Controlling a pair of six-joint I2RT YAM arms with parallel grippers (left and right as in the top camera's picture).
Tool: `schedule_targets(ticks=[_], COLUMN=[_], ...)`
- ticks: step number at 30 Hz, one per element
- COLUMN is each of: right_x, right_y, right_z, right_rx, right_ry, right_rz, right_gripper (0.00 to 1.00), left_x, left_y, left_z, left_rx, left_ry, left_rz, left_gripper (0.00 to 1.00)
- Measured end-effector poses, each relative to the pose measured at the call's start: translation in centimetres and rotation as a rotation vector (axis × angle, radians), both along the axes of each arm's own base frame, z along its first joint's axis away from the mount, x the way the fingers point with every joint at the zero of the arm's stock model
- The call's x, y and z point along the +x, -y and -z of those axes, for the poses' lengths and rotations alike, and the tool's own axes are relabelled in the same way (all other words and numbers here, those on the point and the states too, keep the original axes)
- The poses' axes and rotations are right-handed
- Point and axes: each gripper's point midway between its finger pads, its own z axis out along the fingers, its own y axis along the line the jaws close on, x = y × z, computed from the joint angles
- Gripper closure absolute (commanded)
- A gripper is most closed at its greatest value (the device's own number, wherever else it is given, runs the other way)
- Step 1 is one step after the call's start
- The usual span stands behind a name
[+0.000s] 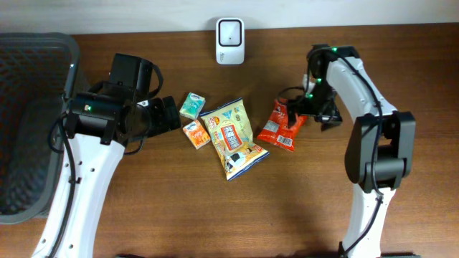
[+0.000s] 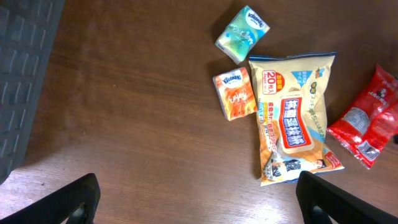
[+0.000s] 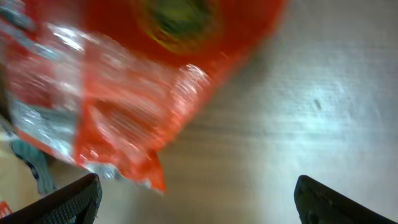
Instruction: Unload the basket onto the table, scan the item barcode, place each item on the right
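Note:
A white barcode scanner (image 1: 229, 41) stands at the table's back edge. Lying flat right of centre is a red snack packet (image 1: 281, 124), blurred at the upper left of the right wrist view (image 3: 124, 81). My right gripper (image 1: 305, 109) hovers at its upper right corner. It is open (image 3: 196, 199), with part of the packet and bare table between its fingers. A yellow chips bag (image 1: 233, 137) lies in the middle (image 2: 295, 121). My left gripper (image 1: 168, 113) is open (image 2: 199, 205) over bare wood left of the items and holds nothing.
A teal tissue pack (image 1: 192, 105) and an orange tissue pack (image 1: 196, 134) lie just left of the yellow bag, and both show in the left wrist view (image 2: 242, 34) (image 2: 235, 93). A dark mesh basket (image 1: 29, 122) fills the far left.

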Motion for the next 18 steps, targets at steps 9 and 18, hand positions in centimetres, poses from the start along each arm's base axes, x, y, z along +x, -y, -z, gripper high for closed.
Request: schedule_targets(ticks=[9, 18], right_x=[1.0, 2.2], right_y=[5.3, -1.2], right_z=[-6.2, -0.3], right_rx=[0.008, 0.211], right_ry=[0.153, 0.252], right_rz=[0.230, 0.106], right_gripper=[0.01, 0.01], left_x=[0.0, 0.0], left_y=[0.0, 0.0], left_z=[0.0, 0.0], left_rx=[0.000, 0.000], left_ry=[0.000, 0.000], left_rz=[0.000, 0.000], left_gripper=[0.01, 0.01])
